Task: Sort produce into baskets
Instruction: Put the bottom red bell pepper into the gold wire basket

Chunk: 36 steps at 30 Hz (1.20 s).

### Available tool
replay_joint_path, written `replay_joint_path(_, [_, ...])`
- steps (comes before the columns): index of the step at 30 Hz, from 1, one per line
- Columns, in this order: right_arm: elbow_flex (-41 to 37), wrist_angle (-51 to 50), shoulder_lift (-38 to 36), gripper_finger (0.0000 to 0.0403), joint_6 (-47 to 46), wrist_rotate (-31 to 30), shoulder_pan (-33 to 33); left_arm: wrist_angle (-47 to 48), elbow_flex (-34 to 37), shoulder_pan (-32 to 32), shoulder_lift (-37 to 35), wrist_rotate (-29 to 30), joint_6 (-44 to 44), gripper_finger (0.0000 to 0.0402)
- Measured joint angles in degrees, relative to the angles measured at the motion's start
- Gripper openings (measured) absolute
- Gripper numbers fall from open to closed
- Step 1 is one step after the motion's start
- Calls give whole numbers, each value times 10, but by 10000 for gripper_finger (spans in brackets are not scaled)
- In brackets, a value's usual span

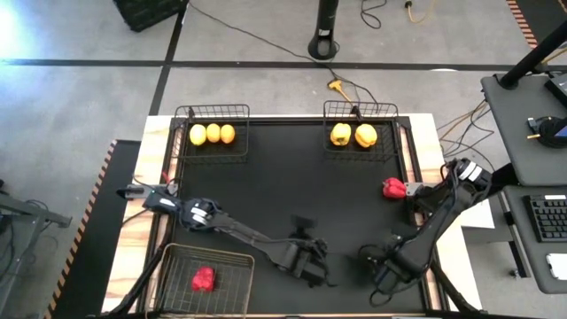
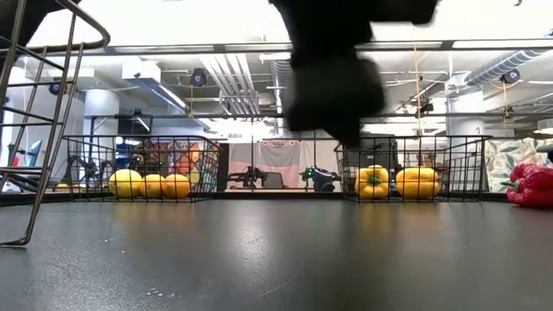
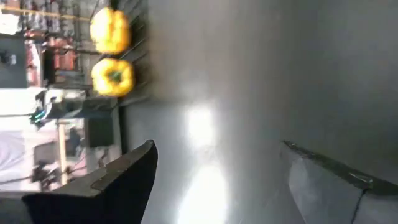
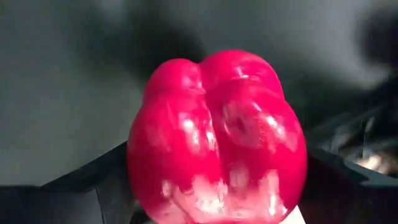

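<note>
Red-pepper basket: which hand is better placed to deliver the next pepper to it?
Right. The right hand is shut on a red pepper, ready to carry. The left hand, though nearer the basket, is open and empty.

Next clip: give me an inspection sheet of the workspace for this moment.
Surface: black mat on a wooden table.
Job's things: three citrus in far-left basket; two yellow peppers in far-right basket; one red pepper in near-left basket; another red pepper loose at the mat's right edge.
Clutter: nothing seen.
Grippers: left gripper open, empty, near mat's front centre; right gripper shut on a third red pepper.
Cables: several on the floor beyond the table, yellow plug.
Surroundings: desk with keyboard at right.
</note>
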State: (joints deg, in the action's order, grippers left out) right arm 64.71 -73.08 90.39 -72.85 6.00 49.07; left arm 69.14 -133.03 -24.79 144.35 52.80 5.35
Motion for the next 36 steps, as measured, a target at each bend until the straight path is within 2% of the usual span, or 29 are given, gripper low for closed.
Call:
replay_joint_path(5, [33, 40, 4, 324, 23, -123, -27, 137, 2, -17, -56, 7, 64, 315])
replay_joint_path(9, [25, 121, 5, 324, 82, -219, -61, 204, 31, -26, -111, 7, 135, 315])
replay_joint_path(14, [1, 293, 5, 325, 199, -330, -114, 197, 147, -43, -216, 7, 199, 315])
replay_joint_path(17, [-29, 428, 5, 326, 291, -337, -152, 177, 244, -51, -292, 0, 250, 315])
replay_joint_path(20, [-57, 537, 6, 327, 353, -330, -190, 126, 355, -51, -375, -28, 280, 315])
replay_joint_path(24, [-76, 591, 7, 327, 391, -330, -233, 10, 505, -48, -483, -61, 286, 315])
replay_joint_path(28, [-79, 610, 12, 328, 406, -320, -272, -164, 641, -40, -587, -94, 261, 315])
replay_joint_path(31, [-80, 637, 28, 328, 422, -280, -302, -321, 731, -33, -648, -121, 214, 315])
replay_joint_path(36, [-79, 662, 72, 328, 429, -238, -335, -574, 839, -23, -705, -205, 117, 315])
